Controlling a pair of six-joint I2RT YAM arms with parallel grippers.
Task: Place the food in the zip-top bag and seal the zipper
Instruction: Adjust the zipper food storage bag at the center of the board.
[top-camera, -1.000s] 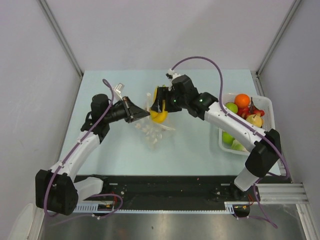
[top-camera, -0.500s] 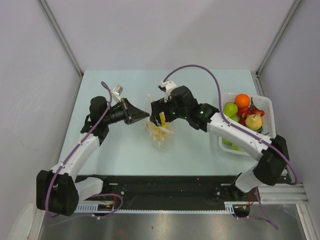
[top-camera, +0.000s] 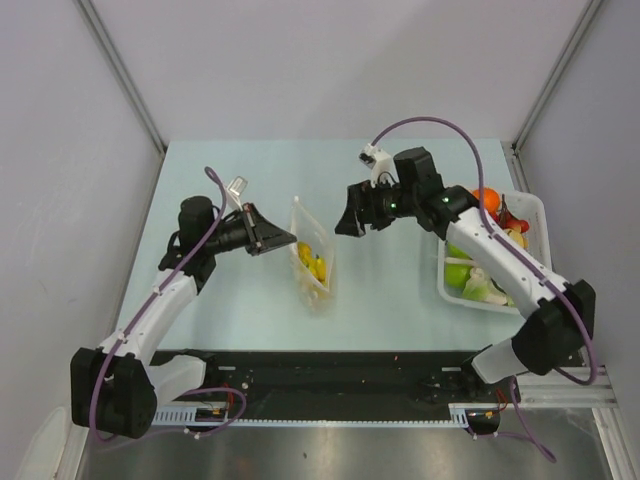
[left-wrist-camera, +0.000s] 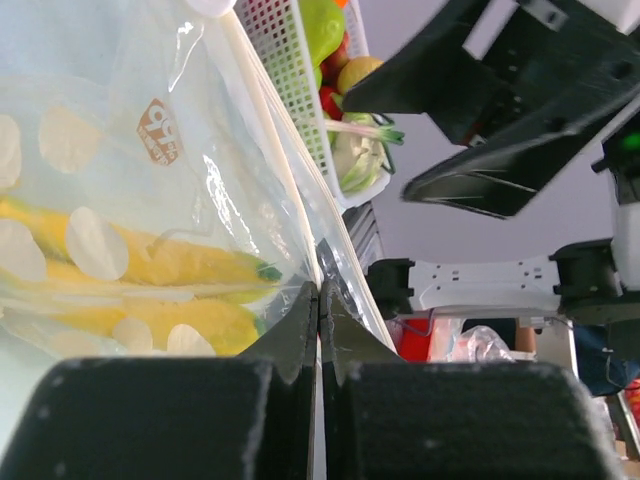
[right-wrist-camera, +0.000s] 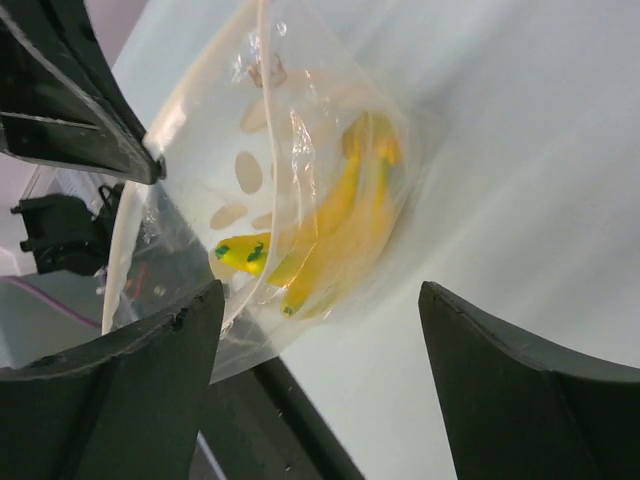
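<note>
item: zip-top bag (top-camera: 322, 285), clear with pale dots, standing on the pale blue worktop (top-camera: 400, 290) between the two arms. contents: yellow bananas (top-camera: 310, 262), lying in the lower part of the bag. zipper (left-wrist-camera: 262, 120): a whitish strip along the mouth, which gapes in the right wrist view. left gripper (top-camera: 288, 238): jaws pinched together on the mouth edge of the bag, the film caught between them. right gripper (top-camera: 345, 222): jaws spread wide with nothing in them, just beside the bag on its right and apart from it. also logged: white slotted basket (top-camera: 543, 230) at the right edge of the worktop, holding an orange (top-camera: 487, 197), a green apple (top-camera: 456, 273) and other food we cannot tell apart behind the right arm.
</note>
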